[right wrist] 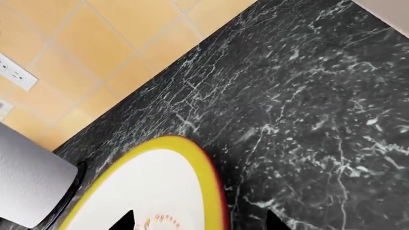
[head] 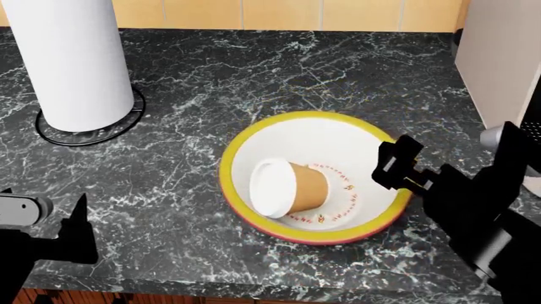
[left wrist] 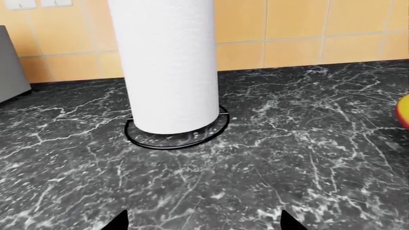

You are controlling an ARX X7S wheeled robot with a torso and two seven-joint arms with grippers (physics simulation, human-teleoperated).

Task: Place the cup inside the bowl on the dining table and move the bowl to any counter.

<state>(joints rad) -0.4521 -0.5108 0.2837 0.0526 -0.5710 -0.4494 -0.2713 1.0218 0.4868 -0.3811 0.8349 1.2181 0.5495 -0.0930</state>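
The bowl [head: 338,140], white with a yellow rim, stands on the black marble counter [head: 253,69]. The tan cup [head: 292,188] lies on its side inside it, white lid facing me. My right gripper [head: 394,166] is open at the bowl's right edge. In the right wrist view that gripper [right wrist: 199,221] has one fingertip over the bowl's inside and one over the counter, with the yellow rim [right wrist: 211,187] between them. My left gripper [head: 78,231] is open and empty near the counter's front left, and its wrist view [left wrist: 204,223] shows only marble between the tips. The dining table is out of view.
A tall white paper roll [head: 63,63] on a black wire ring stands at the back left, directly ahead of the left gripper [left wrist: 169,62]. A white appliance [head: 498,57] stands at the right. Orange tiled wall [left wrist: 307,28] runs behind. The counter's front edge [head: 253,288] is near me.
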